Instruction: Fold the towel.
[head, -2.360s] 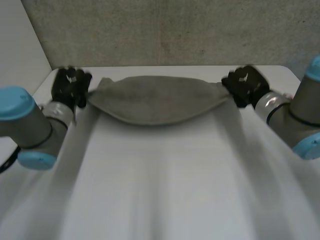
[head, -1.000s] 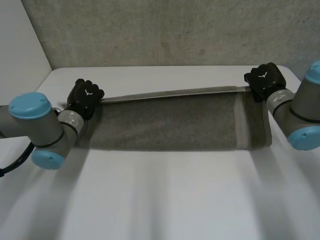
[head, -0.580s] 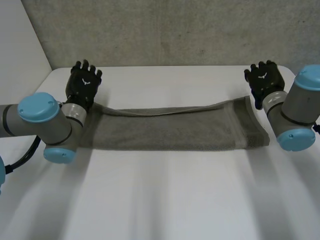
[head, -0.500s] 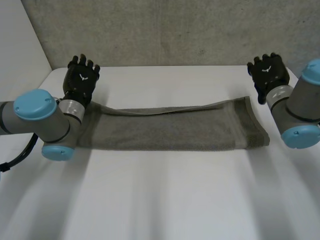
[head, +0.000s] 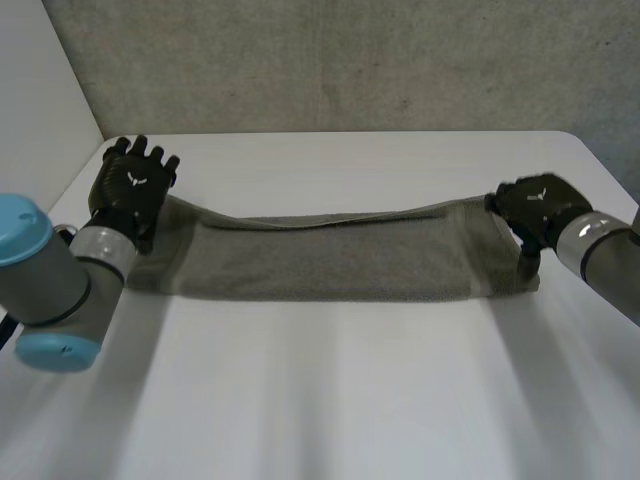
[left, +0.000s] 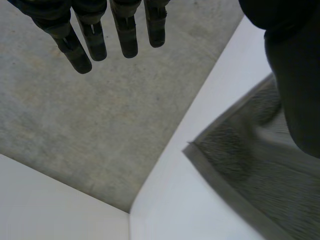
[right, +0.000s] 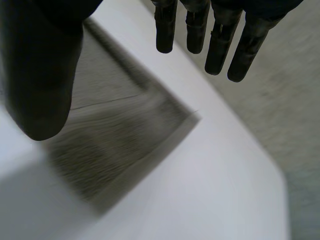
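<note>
A grey-brown towel (head: 330, 258) lies folded into a long strip across the far half of the white table (head: 330, 400). My left hand (head: 130, 190) hovers over the towel's left end with straight fingers (left: 85, 42) and holds nothing; the towel's far left corner (left: 225, 150) lies below it. My right hand (head: 535, 210) hangs over the towel's right end, fingers (right: 215, 37) straight, thumb (right: 40, 70) apart, nothing held. The towel's far right corner (right: 150, 130) lies flat under that hand.
A grey concrete wall (head: 330, 60) rises behind the table's far edge. A white panel (head: 40, 90) stands at the left. The table's near half is bare white surface.
Both hands let go of the towel's far corners and opened; the towel dropped flat as a folded strip. Since then both hands have drawn back toward me, the left moving outward too.
</note>
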